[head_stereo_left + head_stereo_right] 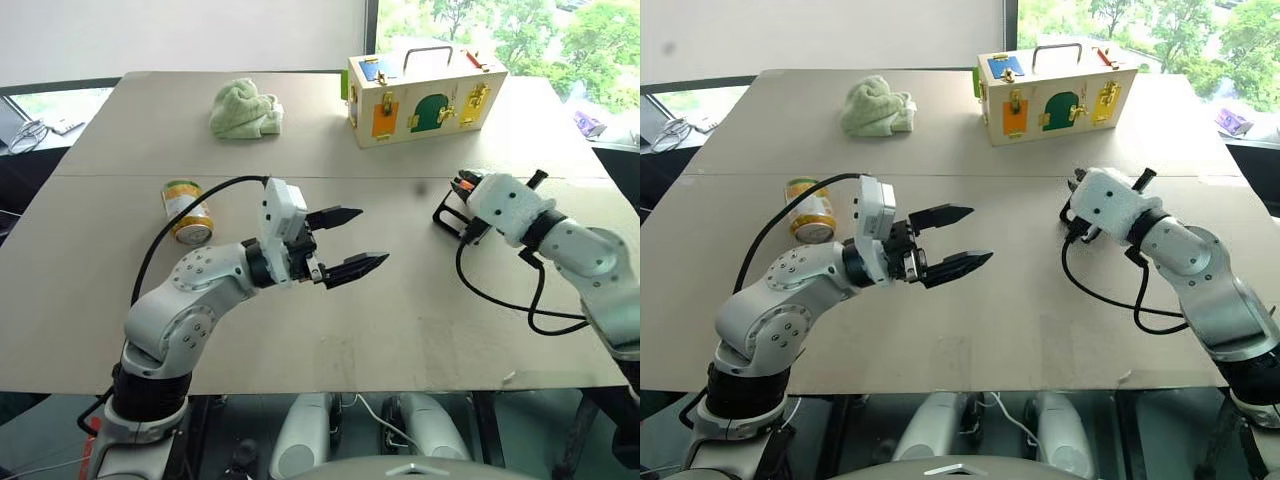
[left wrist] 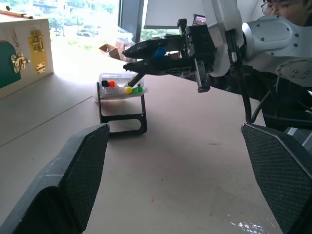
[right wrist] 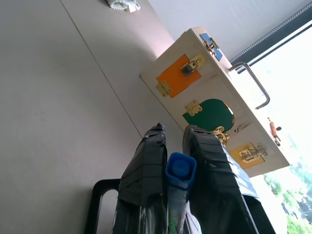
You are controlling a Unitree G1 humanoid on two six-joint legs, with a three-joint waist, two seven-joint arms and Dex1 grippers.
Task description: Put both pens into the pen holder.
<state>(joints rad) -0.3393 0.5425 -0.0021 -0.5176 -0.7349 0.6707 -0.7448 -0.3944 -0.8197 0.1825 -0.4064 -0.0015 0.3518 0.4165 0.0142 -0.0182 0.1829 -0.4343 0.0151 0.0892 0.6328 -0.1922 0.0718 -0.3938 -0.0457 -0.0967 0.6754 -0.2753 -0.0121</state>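
Pens: the blue-ended pen (image 3: 179,171), black-barrelled, is pinched between the fingers of the right gripper (image 2: 130,57), tilted down over the pen holder (image 2: 122,105). That black-framed stand with its clear top, showing red, yellow and green caps, sits right of the table's (image 1: 400,330) middle. Left gripper (image 1: 348,243) hovers mid-table, jaws spread.

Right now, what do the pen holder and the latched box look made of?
Pen holder: glossy black frame, metal or plastic, unclear; clear plastic-looking top with coloured caps visible through it. Box: pale, matte wood by its look, painted doors, shiny brass-coloured metal latches.
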